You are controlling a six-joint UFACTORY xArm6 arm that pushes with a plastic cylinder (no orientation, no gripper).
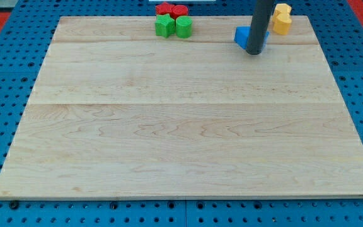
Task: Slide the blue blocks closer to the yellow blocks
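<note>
My tip [254,52] rests on the wooden board near the view's top right. It stands right in front of a blue block [241,37], partly hiding it; a sliver of blue [266,39] also shows on the rod's right side. Two yellow blocks sit just to the right: one [283,10] at the board's top edge and one [282,24] below it. The blue sliver lies close to the lower yellow block; they do not touch.
A red star block [164,9] and a red round block [180,10] sit at the top edge, centre. A green star block [164,26] and a green round block [183,26] sit just below them. The board [181,126] lies on a blue pegboard.
</note>
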